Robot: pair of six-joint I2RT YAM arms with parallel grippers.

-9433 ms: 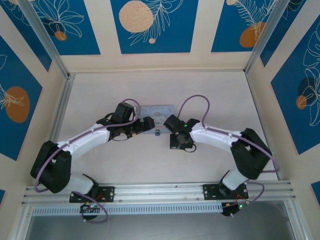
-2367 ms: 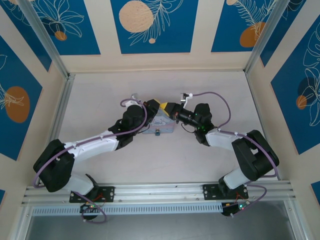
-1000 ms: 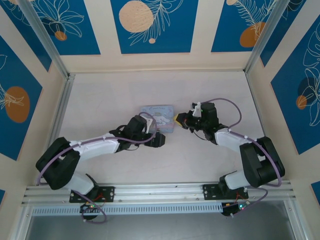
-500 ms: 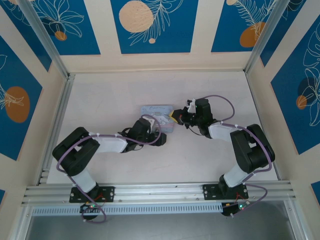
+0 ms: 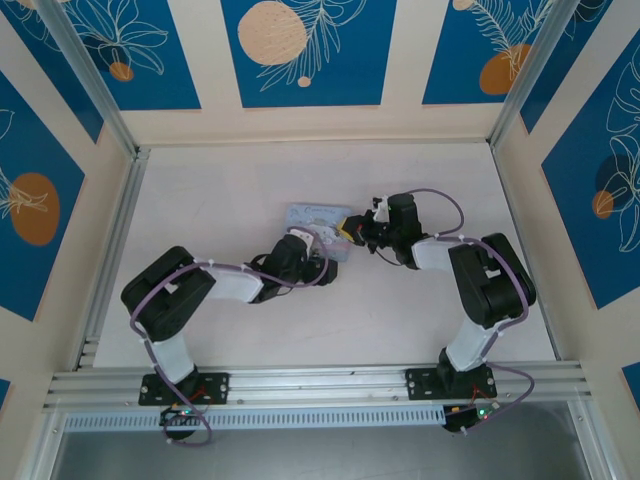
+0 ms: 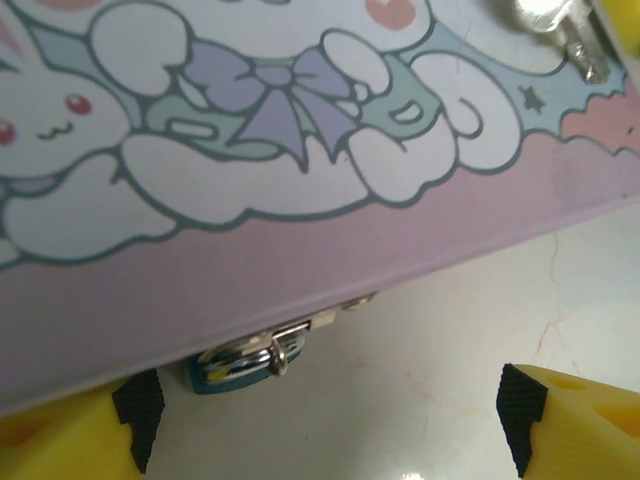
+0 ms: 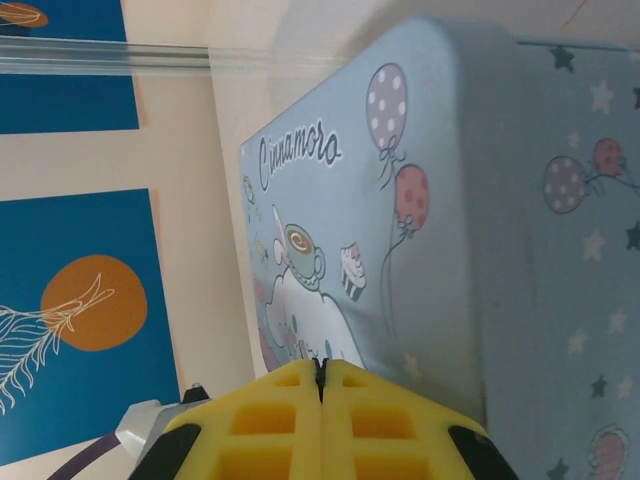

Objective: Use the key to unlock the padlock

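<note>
Left gripper (image 6: pixel 330 412) has advanced to the front edge of the tin (image 6: pixel 300 200), jaws wide apart astride the padlock (image 6: pixel 235 362), ready to steady it; right gripper (image 7: pixel 320 385) sits pinched shut beside the tin.

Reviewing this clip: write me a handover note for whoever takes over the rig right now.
Left gripper: open, with the padlock just ahead between its fingers, untouched.
Right gripper: shut, right beside the tin.
The padlock hangs from the tin's front latch and looks locked. What looks like the key shows as shiny metal over the lid's far corner; I cannot tell whether it is gripped.
Done: both arms are at the tin, nothing unlocked yet.
Left: seat the key in the padlock, turn it, free the shackle.
</note>
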